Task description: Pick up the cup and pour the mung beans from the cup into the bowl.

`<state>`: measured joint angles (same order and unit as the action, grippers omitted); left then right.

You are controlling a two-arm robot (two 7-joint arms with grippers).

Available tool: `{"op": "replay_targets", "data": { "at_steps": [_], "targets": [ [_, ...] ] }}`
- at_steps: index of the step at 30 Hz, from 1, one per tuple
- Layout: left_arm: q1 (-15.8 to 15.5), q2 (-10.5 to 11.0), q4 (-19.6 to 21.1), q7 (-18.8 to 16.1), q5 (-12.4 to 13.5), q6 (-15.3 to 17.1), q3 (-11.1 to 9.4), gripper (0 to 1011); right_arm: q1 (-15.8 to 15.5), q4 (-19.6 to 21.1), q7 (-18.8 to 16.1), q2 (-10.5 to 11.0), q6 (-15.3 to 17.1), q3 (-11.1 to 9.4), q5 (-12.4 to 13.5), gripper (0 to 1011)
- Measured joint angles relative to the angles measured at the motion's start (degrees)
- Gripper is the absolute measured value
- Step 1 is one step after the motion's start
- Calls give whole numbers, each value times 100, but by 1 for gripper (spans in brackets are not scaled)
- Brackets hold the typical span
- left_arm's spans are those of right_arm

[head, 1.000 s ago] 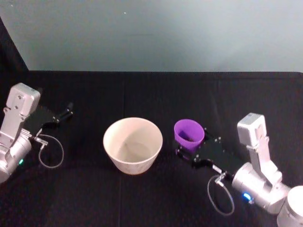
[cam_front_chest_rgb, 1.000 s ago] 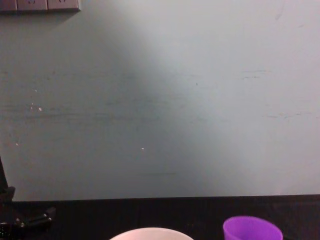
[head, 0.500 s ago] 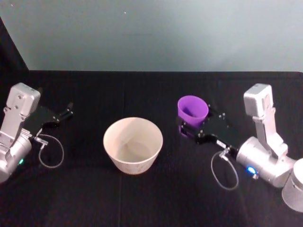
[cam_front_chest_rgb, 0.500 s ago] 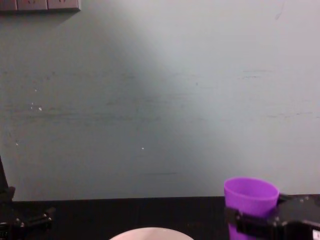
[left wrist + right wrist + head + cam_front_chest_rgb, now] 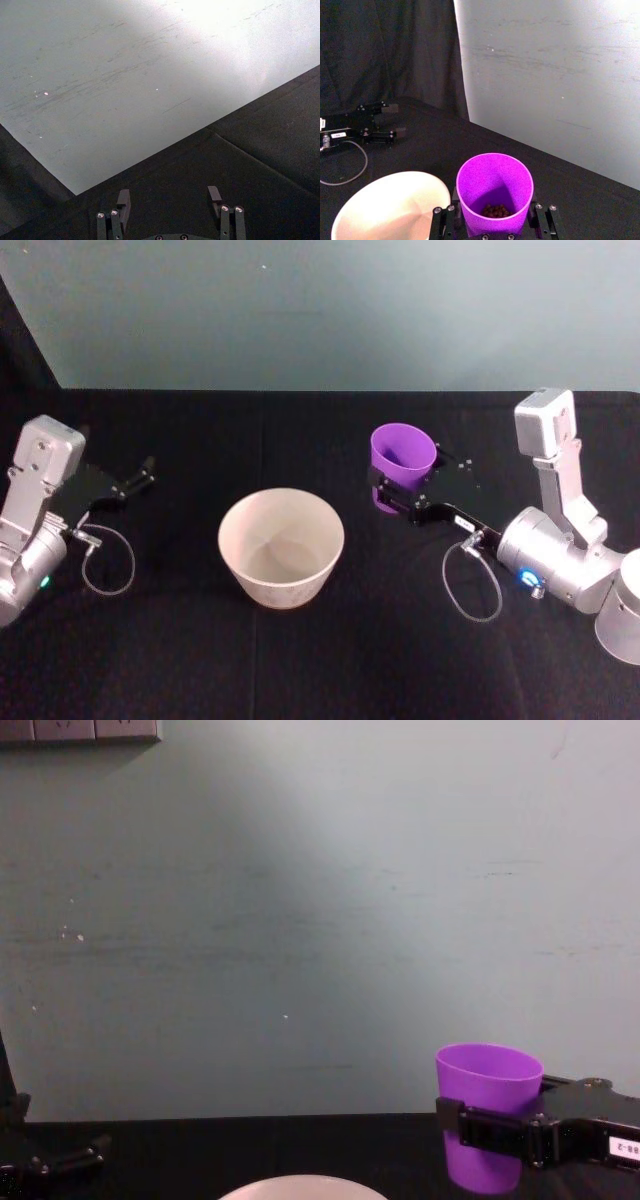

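The right gripper pinches the upright cup, beans inside, between its 2 fingers just right of the bowl, while the left gripper sits spread open at far left.

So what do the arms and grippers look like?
Both arms are silver-grey with boxy wrist blocks. The left gripper and right gripper are black with slim jaws and silver screws. A thin cable loops at each wrist; the right bears a white label.

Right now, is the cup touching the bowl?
Apart. Head view shows bare black table between cup and bowl.
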<state>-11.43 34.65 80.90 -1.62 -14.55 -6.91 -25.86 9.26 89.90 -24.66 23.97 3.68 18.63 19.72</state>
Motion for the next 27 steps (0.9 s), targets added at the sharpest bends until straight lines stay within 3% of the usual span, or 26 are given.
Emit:
{"op": "replay_targets", "data": {
  "at_steps": [27],
  "targets": [
    [0,0,0,0,0,0,0,1000,-4,0,3,-1,-11,-8,-14,718]
  ]
}}
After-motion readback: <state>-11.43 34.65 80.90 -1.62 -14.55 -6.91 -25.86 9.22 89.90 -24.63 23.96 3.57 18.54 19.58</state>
